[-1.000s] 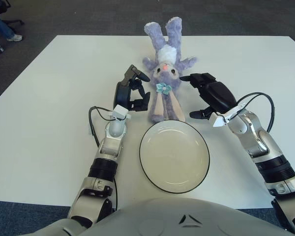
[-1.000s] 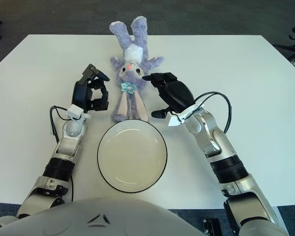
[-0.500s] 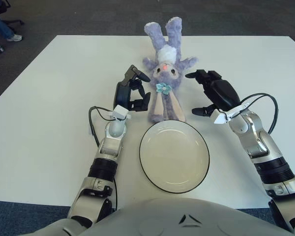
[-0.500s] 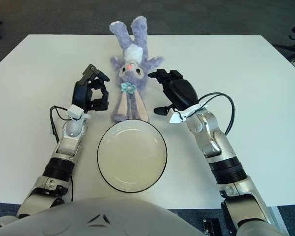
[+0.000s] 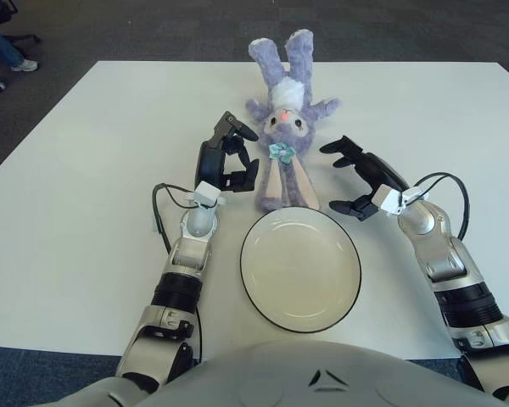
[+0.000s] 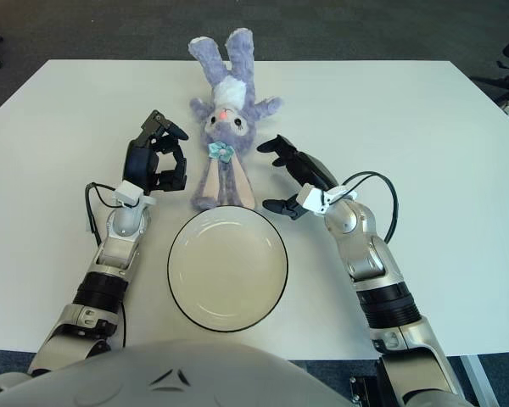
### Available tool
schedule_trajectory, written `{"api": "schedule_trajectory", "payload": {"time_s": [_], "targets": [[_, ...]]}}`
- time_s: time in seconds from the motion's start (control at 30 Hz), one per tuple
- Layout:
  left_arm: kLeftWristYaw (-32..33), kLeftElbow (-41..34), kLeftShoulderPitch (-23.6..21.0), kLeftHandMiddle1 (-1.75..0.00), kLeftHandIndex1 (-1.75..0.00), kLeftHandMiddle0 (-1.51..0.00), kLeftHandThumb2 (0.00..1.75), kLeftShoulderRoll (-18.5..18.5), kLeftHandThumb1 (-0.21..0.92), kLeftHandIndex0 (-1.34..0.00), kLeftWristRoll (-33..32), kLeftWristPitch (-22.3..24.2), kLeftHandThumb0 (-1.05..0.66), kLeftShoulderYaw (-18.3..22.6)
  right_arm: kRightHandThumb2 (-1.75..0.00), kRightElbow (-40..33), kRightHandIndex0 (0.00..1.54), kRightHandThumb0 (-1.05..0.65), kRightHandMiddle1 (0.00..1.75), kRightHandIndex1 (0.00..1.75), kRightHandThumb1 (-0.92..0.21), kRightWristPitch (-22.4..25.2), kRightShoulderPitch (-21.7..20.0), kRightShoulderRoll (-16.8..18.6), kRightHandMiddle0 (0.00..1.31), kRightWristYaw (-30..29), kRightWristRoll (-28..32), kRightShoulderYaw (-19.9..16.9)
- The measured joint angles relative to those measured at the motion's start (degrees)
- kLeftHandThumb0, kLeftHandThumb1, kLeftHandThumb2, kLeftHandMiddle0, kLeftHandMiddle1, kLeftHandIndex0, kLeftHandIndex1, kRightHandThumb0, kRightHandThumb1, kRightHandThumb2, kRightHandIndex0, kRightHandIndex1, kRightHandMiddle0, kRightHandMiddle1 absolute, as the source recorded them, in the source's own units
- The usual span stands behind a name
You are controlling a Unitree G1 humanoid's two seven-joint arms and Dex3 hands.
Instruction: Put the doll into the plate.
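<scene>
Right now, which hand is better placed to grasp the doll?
Probably the right hand: its fingers are spread open toward the doll. The left hand is equally near, but its fingers look more curled.

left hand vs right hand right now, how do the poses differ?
The left hand stands upright beside the doll's left side, fingers partly curled; the right hand is spread wide, turned toward the doll from its right. The left sits closer to the doll. Both hold nothing, flanking it beyond the plate.

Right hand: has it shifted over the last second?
Yes. The right hand has pulled back toward the robot and turned, now lower against the bunny doll and nearer the plate rim, fingers spread.
</scene>
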Motion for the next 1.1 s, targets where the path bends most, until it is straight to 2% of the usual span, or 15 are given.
{"api": "schedule_trajectory", "payload": {"time_s": [0.13, 0.23, 0.3, 0.4, 0.53, 0.6, 0.7, 0.93, 1.1], "targets": [[0.0, -0.4, -0.2, -1.75, -1.75, -1.0, 1.08, -0.1, 0.51, -0.46, 0.0, 0.0, -0.42, 0.0, -0.81, -3.1, 0.56, -0.57, 0.88, 1.47, -0.62, 9.7, -1.0, 0.0, 0.0, 4.2, 4.7, -1.6], [0.0, -0.7, -0.3, -1.75, -1.75, -1.0, 1.08, -0.1, 0.51, -0.46, 0.0, 0.0, -0.42, 0.0, -0.72, -4.0, 0.47, -0.61, 0.73, 1.22, -0.74, 16.7, -2.3, -0.2, 0.0, 7.1, 8.2, -2.7], [0.0, -1.0, -0.6, -1.75, -1.75, -1.0, 1.08, -0.1, 0.51, -0.46, 0.0, 0.0, -0.42, 0.0, -0.64, -4.0, 0.39, -0.62, 0.6, 0.98, -0.84, 21.5, -3.6, -0.3, 0.0, 8.9, 10.4, -3.4], [0.0, -1.1, -0.7, -1.75, -1.75, -1.0, 1.08, -0.1, 0.51, -0.46, 0.0, 0.0, -0.42, -0.1, -0.6, -4.0, 0.34, -0.63, 0.52, 0.88, -0.89, 28.1, -5.8, -0.5, 0.0, 11.0, 13.2, -4.2], [0.0, -1.2, -0.5, -1.75, -1.75, -1.0, 1.08, -0.2, 0.51, -0.46, 0.0, 0.0, -0.42, -0.1, -0.63, -3.2, 0.31, -0.7, 0.62, 0.99, -0.91, 37.8, -9.7, -1.9, 0.0, 14.9, 17.3, -4.6], [0.0, -1.0, 0.0, -1.75, -1.75, -1.0, 1.08, -0.2, 0.51, -0.46, 0.0, 0.0, -0.42, -0.1, -0.67, -2.5, 0.28, -0.74, 0.67, 0.95, -0.92, 42.9, -11.9, -2.9, 0.0, 17.3, 19.8, -4.7], [0.0, -0.3, 0.2, -1.75, -1.75, -1.0, 1.08, -0.1, 0.51, -0.46, -0.1, -0.3, -0.42, -0.1, -0.74, -1.9, 0.26, -0.77, 0.65, 0.87, -0.92, 49.8, -15.3, -4.6, 0.0, 20.0, 23.6, -5.1], [0.0, 0.1, 0.1, -1.75, -1.75, -0.99, 1.08, -0.1, 0.51, -0.46, 0.0, -0.6, -0.42, 0.0, -0.85, -1.9, 0.3, -0.8, 0.62, 0.8, -0.92, 56.4, -20.2, -6.2, 0.0, 19.9, 27.8, -7.0], [0.0, 0.2, 0.2, -1.75, -1.75, -1.0, 1.07, -0.1, 0.51, -0.46, 0.0, -0.6, -0.42, 0.0, -0.87, -1.6, 0.33, -0.79, 0.61, 0.8, -0.92, 57.4, -20.9, -6.5, 0.0, 19.6, 29.5, -7.0]]}}
